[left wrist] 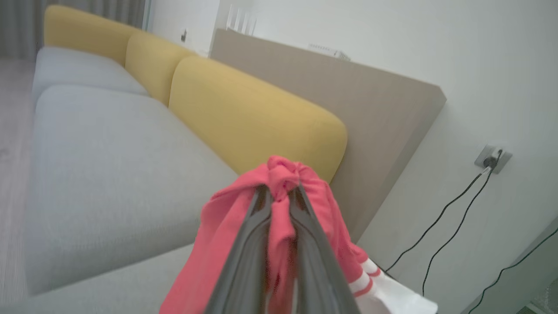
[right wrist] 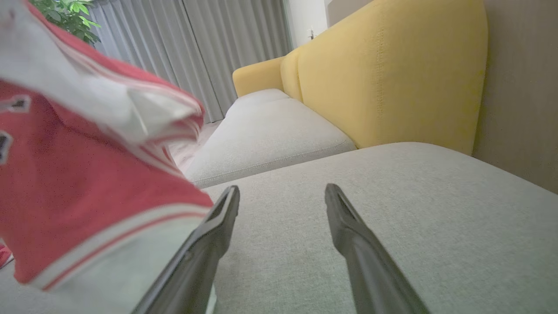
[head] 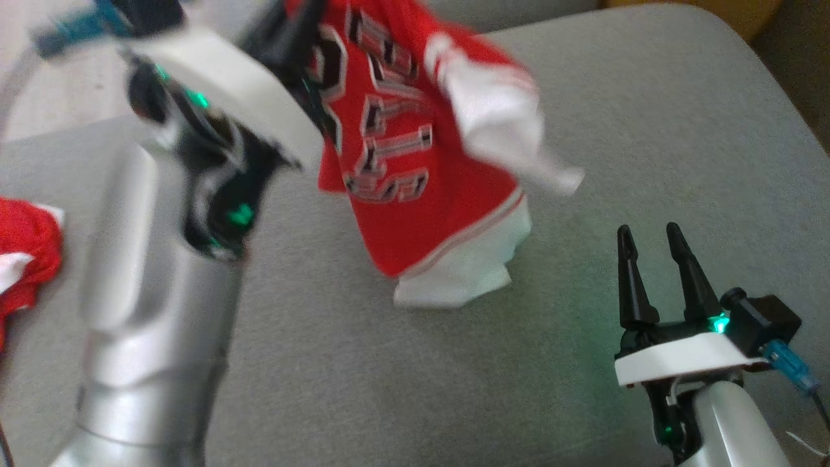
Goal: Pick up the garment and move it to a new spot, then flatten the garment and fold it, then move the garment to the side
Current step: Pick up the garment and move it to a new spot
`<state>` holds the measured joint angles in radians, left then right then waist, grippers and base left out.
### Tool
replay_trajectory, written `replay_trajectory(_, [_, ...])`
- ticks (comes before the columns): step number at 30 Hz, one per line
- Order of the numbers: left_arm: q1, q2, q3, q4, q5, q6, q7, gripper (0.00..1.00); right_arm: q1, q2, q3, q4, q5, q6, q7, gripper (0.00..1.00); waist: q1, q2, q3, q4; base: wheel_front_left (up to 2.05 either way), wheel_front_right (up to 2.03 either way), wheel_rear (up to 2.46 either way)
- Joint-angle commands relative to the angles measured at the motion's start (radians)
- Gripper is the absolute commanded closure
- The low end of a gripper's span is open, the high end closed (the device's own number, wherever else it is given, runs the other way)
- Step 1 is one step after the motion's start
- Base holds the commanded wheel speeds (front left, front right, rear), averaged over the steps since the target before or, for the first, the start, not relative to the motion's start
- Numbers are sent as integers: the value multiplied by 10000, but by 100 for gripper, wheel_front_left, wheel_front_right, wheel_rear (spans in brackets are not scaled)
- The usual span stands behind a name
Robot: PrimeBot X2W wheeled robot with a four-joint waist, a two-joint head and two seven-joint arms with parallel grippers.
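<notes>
Your left gripper (left wrist: 281,194) pinches only a small bunch of the garment (head: 441,214); a fast swing could shake it loose. Your open, empty right gripper (head: 655,243) could snag it.

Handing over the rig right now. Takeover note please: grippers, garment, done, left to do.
Left gripper: shut on the jersey, bunched at its top, held up.
Right gripper: open, empty, to the jersey's right.
Jersey: hangs over the grey cushion; hem seems to touch it.
Done: pickup.
Left: set down, flatten, fold, move aside.
Another red cloth lies on the robot's left.
</notes>
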<state>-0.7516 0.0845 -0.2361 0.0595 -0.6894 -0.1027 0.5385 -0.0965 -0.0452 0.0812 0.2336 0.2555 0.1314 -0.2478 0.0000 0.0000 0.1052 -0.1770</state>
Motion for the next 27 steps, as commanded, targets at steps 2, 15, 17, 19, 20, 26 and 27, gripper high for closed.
replay_trajectory(2, [280,209,-10,181,313,-83,-629,100,-407,-51,289,-372,87,-7,-109,0,0,0,415,-629,0,0,0])
replay_trajectory(15, [2329,-78,-689,4190,1639,-98,-5483,0,-292,-51,329,-303,-65,-7,-88,0,0,0,3,-557,0,0,0])
replay_trajectory(17, [2663,-116,-530,4301,1509,-94,-6186,0,-207,-51,310,-326,-109,-7,-27,0,0,0,-147,-402,0,0,0])
replay_trajectory(19, [2852,-115,-474,4296,1495,-95,-6521,0,-156,-51,277,-347,-124,-7,1,0,0,0,-222,-309,0,0,0])
replay_trajectory(20, [3082,-97,-387,4267,1474,-73,-6839,0,-104,-51,260,-369,-141,-7,35,0,0,0,-300,-216,0,0,0])
replay_trajectory(26, [4747,380,269,3518,1730,334,-7886,0,215,-51,102,-504,-265,-7,270,0,0,0,-701,419,0,0,0])
replay_trajectory(27, [5050,485,390,3312,1831,393,-7934,0,268,-51,58,-539,-292,-7,307,0,0,0,-751,523,0,0,0])
